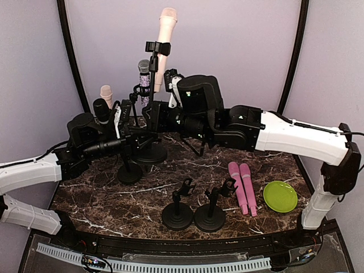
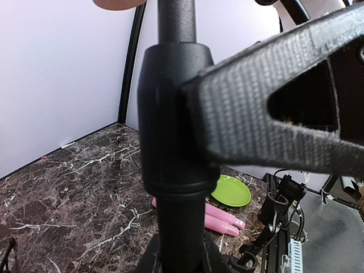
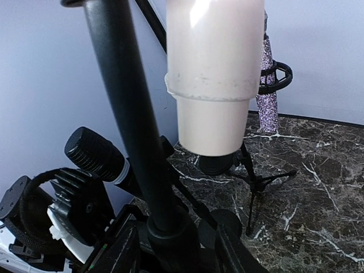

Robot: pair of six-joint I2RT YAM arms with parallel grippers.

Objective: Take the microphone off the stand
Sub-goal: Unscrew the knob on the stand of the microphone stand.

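The pale pink microphone (image 1: 165, 28) (image 3: 210, 74) sits upright in the clip (image 1: 157, 48) at the top of the tall black stand (image 1: 152, 108). Low on the pole, just above the round base (image 1: 151, 154), my left gripper (image 1: 142, 138) (image 2: 177, 244) is shut on the stand, whose collar (image 2: 173, 114) fills the left wrist view. My right gripper (image 1: 155, 114) (image 3: 176, 253) is a little higher on the same pole, below the microphone. Its jaws stand open on either side of the pole's collar (image 3: 170, 230) with small gaps showing.
A glittery microphone (image 1: 144, 79) on a tripod, a black microphone (image 1: 102, 111) on a small stand and another pale one (image 1: 106, 94) crowd the back left. Two empty stands (image 1: 177, 213) (image 1: 210, 215), two pink microphones (image 1: 242, 187) and a green plate (image 1: 280, 196) lie in front.
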